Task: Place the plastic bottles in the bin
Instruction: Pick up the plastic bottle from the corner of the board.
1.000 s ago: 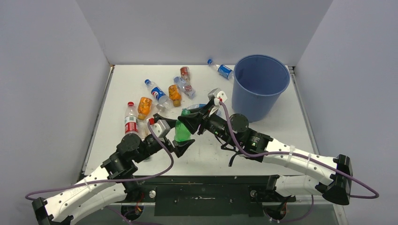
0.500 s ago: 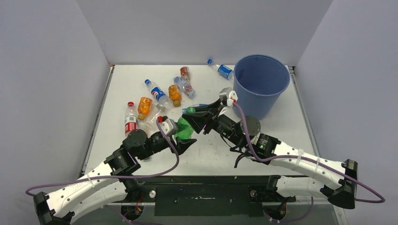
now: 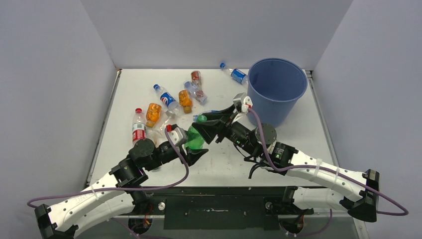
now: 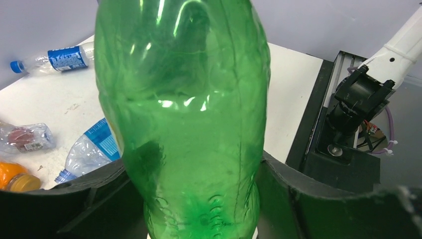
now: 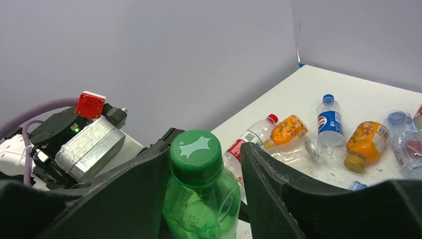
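Glossy, translucent green plastic bottle (image 4: pixel 184 124)

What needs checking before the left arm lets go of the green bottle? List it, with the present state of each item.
1. Left tool clamped on the green bottle: ok.
2. Right tool straddling the cap: ok.
3. Right tool closed on the bottle: not ok, a gap shows between the cap and one of its fingers.
4. Cap on the bottle: ok.
5. Bin upright, mouth open: ok.
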Robot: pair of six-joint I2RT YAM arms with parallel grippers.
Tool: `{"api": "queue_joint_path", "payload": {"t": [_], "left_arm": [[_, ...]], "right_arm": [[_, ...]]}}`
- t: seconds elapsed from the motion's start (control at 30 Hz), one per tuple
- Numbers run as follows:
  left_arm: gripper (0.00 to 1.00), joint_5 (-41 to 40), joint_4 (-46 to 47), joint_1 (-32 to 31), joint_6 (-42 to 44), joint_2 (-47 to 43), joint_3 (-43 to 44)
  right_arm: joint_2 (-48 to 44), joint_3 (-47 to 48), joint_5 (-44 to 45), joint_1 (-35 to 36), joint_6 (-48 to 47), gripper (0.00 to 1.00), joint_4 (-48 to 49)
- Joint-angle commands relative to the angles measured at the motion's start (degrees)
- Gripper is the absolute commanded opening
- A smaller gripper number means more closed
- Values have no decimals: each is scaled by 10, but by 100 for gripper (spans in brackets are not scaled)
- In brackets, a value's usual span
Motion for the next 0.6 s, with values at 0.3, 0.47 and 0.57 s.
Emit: {"api": "queue_joint_path", "payload": {"t": [0.3, 0.47, 0.57], "left_arm": [[68, -23, 18, -13, 6, -16, 21], [96, -101, 27, -29, 1, -37, 9], [96, -135, 41, -32, 1, -55, 0]], "right_arm": [[7, 22, 12, 1, 5, 5, -13], [-19, 131, 110, 1, -94, 5, -158], [-6, 246, 222, 1, -169, 5, -255]]}}
